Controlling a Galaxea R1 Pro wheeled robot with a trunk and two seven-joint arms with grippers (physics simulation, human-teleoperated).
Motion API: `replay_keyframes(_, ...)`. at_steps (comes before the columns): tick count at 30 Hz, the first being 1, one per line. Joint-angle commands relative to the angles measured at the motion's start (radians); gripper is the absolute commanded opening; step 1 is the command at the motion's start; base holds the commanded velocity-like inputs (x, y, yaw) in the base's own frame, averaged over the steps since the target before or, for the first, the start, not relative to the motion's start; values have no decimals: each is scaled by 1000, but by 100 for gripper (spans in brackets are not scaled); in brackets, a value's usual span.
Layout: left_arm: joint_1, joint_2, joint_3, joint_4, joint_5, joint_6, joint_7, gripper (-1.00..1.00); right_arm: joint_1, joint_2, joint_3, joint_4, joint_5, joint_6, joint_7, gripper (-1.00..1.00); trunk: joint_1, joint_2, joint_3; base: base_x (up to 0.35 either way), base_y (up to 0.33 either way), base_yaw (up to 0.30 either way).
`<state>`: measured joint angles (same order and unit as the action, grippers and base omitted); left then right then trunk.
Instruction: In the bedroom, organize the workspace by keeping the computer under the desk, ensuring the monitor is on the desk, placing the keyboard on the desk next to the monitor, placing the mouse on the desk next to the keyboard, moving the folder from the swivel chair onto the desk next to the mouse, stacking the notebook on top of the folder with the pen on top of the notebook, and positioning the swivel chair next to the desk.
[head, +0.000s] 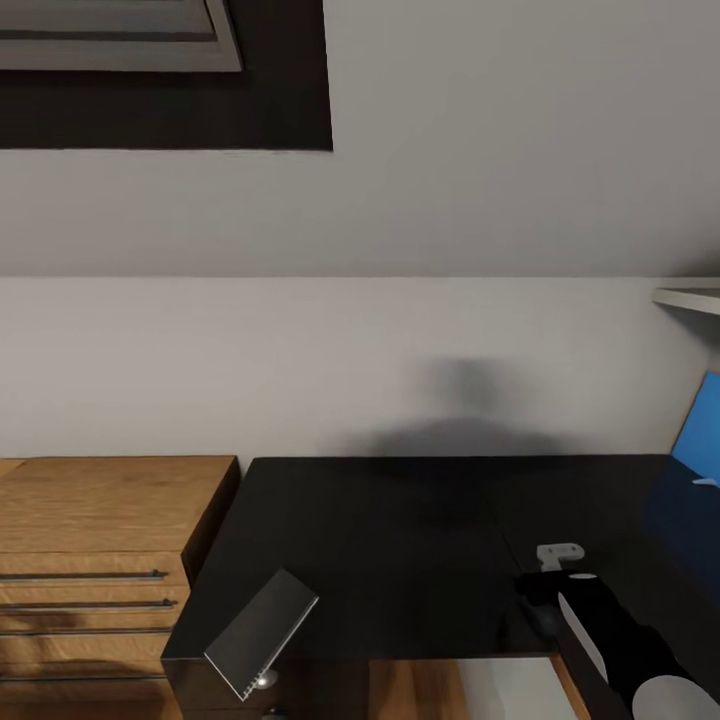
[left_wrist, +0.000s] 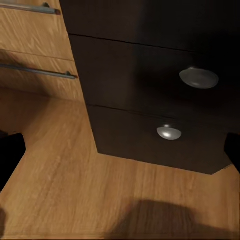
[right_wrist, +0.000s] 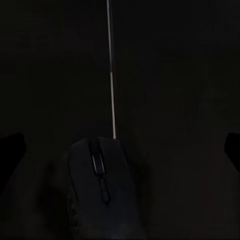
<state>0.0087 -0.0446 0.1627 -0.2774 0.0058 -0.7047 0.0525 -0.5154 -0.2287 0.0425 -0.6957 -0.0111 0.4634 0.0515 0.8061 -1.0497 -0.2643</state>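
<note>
The desk (head: 400, 540) has a glossy black top running along the white wall. A dark mouse (right_wrist: 100, 185) lies on that top, just past a thin pale seam (right_wrist: 111, 65). My right gripper (right_wrist: 120, 150) hovers over the mouse, open, its fingertips (right_wrist: 11, 150) wide apart on either side. In the head view the right gripper (head: 548, 590) is low over the desk's front right part. A bright blue monitor screen shows at the right edge, cut off by the frame. My left gripper (left_wrist: 120, 155) is open and empty in front of the desk's dark drawer unit (left_wrist: 150, 75).
A low oak chest (head: 100, 520) with bar handles stands left of the desk. A flat grey slab (head: 262, 632) tilts over the desk's front left corner. Round silver knobs (left_wrist: 198, 77) sit on the drawers above oak floor (left_wrist: 75, 180). A white shelf (head: 690, 297) juts in upper right.
</note>
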Motion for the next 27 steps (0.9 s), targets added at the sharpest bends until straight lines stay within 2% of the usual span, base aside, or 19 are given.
replay_keyframes(1, 1, 0, 0, -16, 1, 24, 3, 100, 0, -2, 4, -1, -1, 9, 1, 100, 4, -8, -4, 0, 0, 0)
replay_keyframes(2, 1, 1, 1, -46, 2, 70, 2, 100, 0, -4, 3, -1, -1, 16, 2, 100, 8, -15, -7, 0, 0, 0)
replay_keyframes(7, 1, 1, 4, -106, 4, 165, 1, 100, -1, -7, 2, -1, -1, 35, 2, 100, 16, -29, -14, 0, 0, 0)
replay_keyframes(10, 1, 1, 5, -115, 7, 181, 1, 100, -1, -7, 1, -1, -1, 61, 2, 100, 16, -29, -14, 0, 0, 0)
replay_keyframes(16, 1, 2, 5, -119, 34, 191, 1, 100, -1, -7, 1, -2, -3, 110, 7, 100, 16, -29, -14, 0, 0, 0)
replay_keyframes(27, 1, 2, 5, -120, 60, 192, 1, 100, -2, -5, 2, -1, -3, 119, 26, 100, 16, -29, -14, 0, 0, 0)
